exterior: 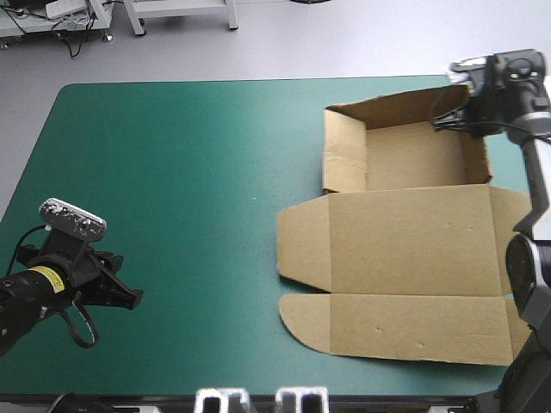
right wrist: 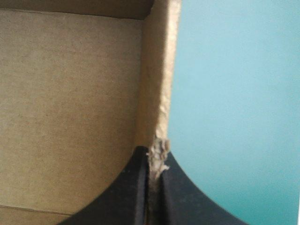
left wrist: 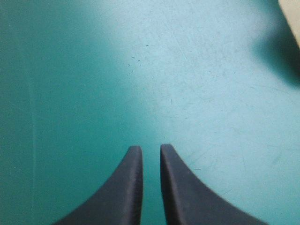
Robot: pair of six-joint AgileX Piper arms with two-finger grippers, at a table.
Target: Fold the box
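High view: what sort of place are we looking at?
Likely a robot lab bench: a table with a teal-green cover, a left arm and a right arm working over it, and one brown box, the right arm's jaws shut on its wall.

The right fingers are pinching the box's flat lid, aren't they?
No. The right fingers are pinching a raised wall of the box, not its flat lid. The right wrist view shows it.

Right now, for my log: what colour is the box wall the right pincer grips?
Plain brown, no print; the box wall shows best in the right wrist view.
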